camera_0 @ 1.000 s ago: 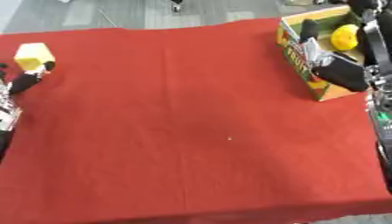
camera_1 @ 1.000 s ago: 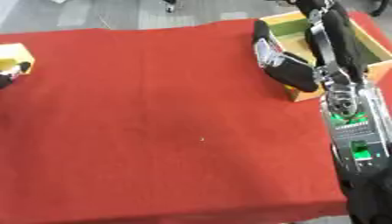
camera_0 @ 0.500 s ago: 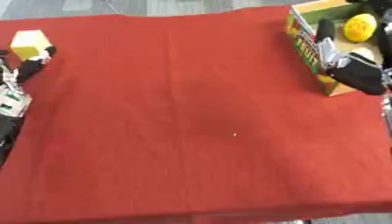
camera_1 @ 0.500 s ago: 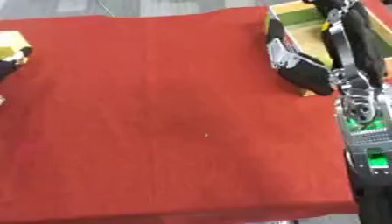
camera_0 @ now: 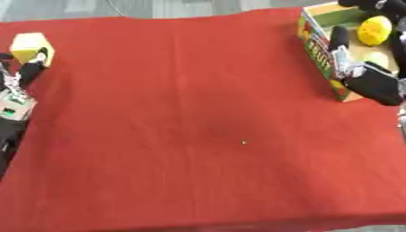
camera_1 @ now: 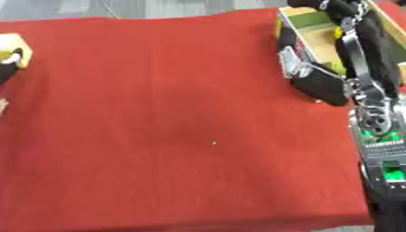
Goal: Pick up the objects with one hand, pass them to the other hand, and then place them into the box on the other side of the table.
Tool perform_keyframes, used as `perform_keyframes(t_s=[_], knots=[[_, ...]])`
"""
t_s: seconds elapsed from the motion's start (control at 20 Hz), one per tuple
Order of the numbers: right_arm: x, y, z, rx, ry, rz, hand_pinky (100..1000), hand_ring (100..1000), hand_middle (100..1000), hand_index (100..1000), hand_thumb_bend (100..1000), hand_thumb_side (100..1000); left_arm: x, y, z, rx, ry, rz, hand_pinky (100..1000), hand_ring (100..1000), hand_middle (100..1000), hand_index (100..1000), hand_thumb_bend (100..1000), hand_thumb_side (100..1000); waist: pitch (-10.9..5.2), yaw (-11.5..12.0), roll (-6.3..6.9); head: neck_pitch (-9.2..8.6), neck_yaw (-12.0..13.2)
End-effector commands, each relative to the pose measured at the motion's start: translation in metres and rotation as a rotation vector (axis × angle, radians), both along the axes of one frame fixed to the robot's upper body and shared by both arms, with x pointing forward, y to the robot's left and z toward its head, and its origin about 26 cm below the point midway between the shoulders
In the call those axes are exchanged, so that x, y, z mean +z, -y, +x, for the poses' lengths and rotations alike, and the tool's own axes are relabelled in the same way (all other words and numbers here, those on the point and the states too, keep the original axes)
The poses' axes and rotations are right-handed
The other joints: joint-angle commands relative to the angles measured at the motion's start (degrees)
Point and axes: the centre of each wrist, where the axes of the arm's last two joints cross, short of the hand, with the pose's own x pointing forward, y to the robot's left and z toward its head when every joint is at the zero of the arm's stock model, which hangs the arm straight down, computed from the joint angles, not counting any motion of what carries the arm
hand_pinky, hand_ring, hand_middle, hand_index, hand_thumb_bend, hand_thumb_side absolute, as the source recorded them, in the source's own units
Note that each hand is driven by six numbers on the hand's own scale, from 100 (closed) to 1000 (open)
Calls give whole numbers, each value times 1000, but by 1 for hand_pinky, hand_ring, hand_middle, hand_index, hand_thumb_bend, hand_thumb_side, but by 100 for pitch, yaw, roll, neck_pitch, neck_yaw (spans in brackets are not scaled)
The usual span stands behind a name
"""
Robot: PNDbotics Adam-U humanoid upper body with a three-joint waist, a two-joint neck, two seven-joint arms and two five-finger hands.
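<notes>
Right hand (camera_0: 361, 74) over box (camera_0: 317, 45) at 2 o'clock, fingers released, lemon (camera_0: 374, 30) delivered. Left hand (camera_0: 24, 74) at 9 o'clock beside yellow block (camera_0: 30, 45), fingers unclear.

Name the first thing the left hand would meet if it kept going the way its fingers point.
Probably the yellow block: the left hand points up-table at it, fingertips already beside it; contact is unclear.

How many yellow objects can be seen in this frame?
3: a yellow block at the table's far left edge by the left hand, and two yellow round objects in the box. More may be hidden.
</notes>
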Motion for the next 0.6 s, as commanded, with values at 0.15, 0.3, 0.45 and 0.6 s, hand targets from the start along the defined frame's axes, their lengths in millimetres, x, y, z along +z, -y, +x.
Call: perform_keyframes(t_s=[0.15,0.3,0.45,0.6], knots=[[9,0,-3,12,32,8,765,798,782,748,100,538,25,-15,0,-42,73,26,693,527,456,546,130,204,-31,3,-62,-41,35],[8,0,-3,11,30,8,765,797,781,747,100,540,28,-17,-1,-85,108,28,692,513,438,526,100,193,-52,12,-59,-22,42],[8,1,-3,5,30,10,763,795,779,744,100,537,33,-19,-2,-113,139,30,684,494,416,505,100,187,-76,24,-59,-8,44],[8,2,-3,-4,30,12,762,794,778,742,100,536,40,-22,-3,-134,173,29,678,483,403,493,100,184,-100,40,-58,0,41]])
